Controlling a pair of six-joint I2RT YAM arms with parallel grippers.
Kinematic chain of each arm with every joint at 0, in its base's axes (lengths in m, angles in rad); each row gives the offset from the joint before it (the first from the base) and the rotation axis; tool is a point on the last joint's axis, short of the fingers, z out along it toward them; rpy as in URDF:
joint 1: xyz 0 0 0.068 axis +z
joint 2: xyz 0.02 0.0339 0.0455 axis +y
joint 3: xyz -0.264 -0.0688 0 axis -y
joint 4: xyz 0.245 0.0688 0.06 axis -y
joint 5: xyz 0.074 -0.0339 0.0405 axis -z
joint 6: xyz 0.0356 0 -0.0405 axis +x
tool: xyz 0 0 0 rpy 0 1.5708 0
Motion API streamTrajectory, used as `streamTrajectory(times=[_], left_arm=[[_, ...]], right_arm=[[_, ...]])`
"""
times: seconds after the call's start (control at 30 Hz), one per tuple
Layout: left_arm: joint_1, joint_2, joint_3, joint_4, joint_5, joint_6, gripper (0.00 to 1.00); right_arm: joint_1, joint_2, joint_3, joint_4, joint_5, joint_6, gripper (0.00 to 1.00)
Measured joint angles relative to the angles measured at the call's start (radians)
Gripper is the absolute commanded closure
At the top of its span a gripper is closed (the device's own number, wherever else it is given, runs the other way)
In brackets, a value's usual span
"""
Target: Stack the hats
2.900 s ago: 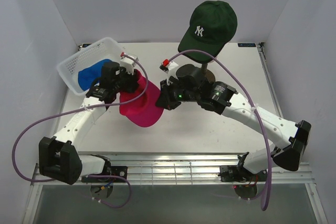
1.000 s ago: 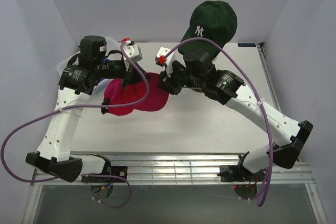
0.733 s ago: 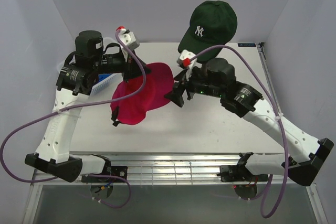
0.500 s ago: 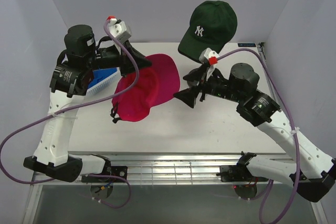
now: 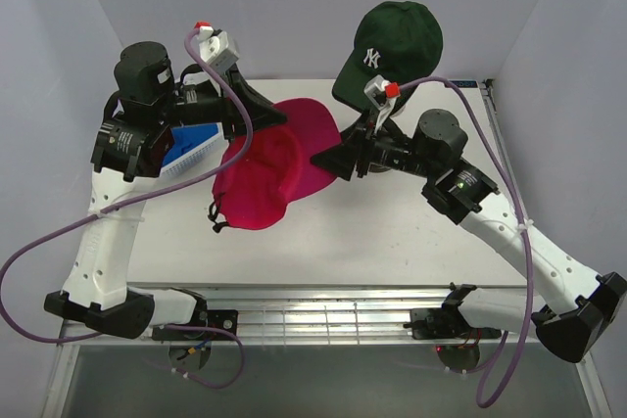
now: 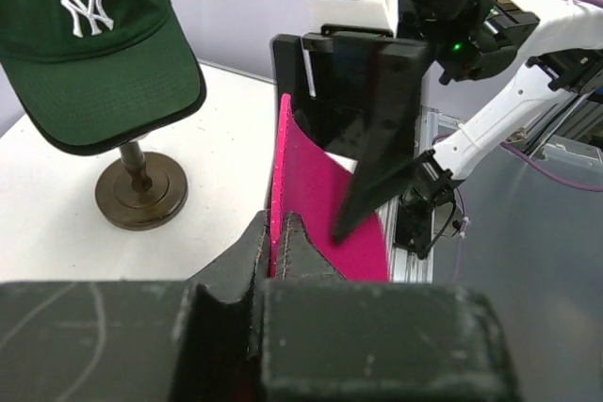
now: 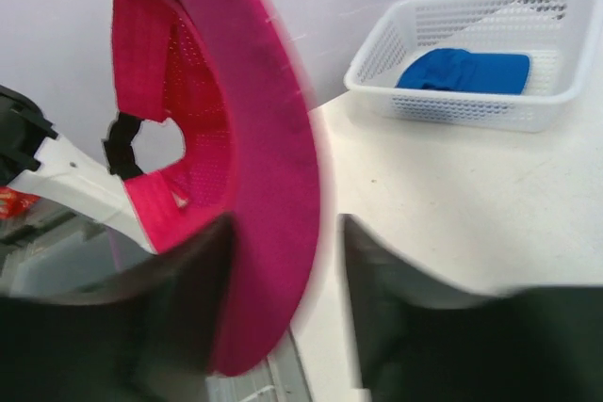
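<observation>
A magenta hat (image 5: pixel 266 171) hangs in the air over the table's middle, brim up. My left gripper (image 5: pixel 280 122) is shut on the brim's edge; in the left wrist view its jaws (image 6: pixel 278 237) pinch the pink brim (image 6: pixel 316 195). My right gripper (image 5: pixel 325 158) is open with one finger on each side of the brim's other edge (image 7: pixel 283 167); a gap shows beside one finger (image 7: pixel 396 313). A dark green hat (image 5: pixel 392 41) with a white NY logo sits high on its stand (image 6: pixel 141 197). A blue hat (image 7: pixel 462 71) lies in the white basket (image 7: pixel 556 91).
The white mesh basket (image 5: pixel 174 165) stands at the table's left, partly behind my left arm. The green hat's dark round stand base is just behind my right wrist. Walls close in the table on three sides.
My left arm has lifted the magenta hat up and to the right. My right gripper let go of it, drew back, then came in again to the brim with open jaws.
</observation>
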Motion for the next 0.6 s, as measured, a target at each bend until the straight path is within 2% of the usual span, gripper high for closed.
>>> streamTrajectory(times=[0.07,0.1,0.13,0.27,0.3,0.37,0.4,0.43,0.6], left_arm=[[0.0,0.0,0.0,0.003,0.0,-0.001,1.0],[0.0,0.0,0.0,0.003,-0.001,0.0,1.0],[0.0,0.0,0.0,0.006,-0.001,0.001,1.0],[-0.002,-0.003,-0.002,0.029,-0.004,0.016,1.0],[-0.003,-0.005,-0.003,0.034,-0.008,0.023,0.92],[-0.005,-0.009,-0.005,0.038,-0.03,0.035,0.49],[-0.005,-0.011,-0.005,0.032,-0.051,0.044,0.33],[-0.005,-0.015,-0.005,0.018,-0.08,0.053,0.03],[-0.004,0.0,0.067,-0.059,-0.33,0.056,0.02]], right_arm=[[0.0,0.016,0.002,0.011,-0.008,0.022,0.71],[0.0,0.018,0.002,0.014,-0.01,0.03,0.85],[0.0,0.017,0.002,0.016,-0.01,0.041,0.91],[-0.003,0.002,0.007,0.01,0.001,0.072,0.92],[-0.003,0.001,0.017,-0.005,0.006,0.07,0.92],[-0.002,0.012,0.072,-0.082,0.019,0.055,0.92],[-0.003,0.024,0.109,-0.122,0.035,0.037,0.92],[-0.006,0.043,0.164,-0.167,0.055,0.012,0.92],[-0.011,0.246,0.621,-0.438,0.179,-0.135,0.92]])
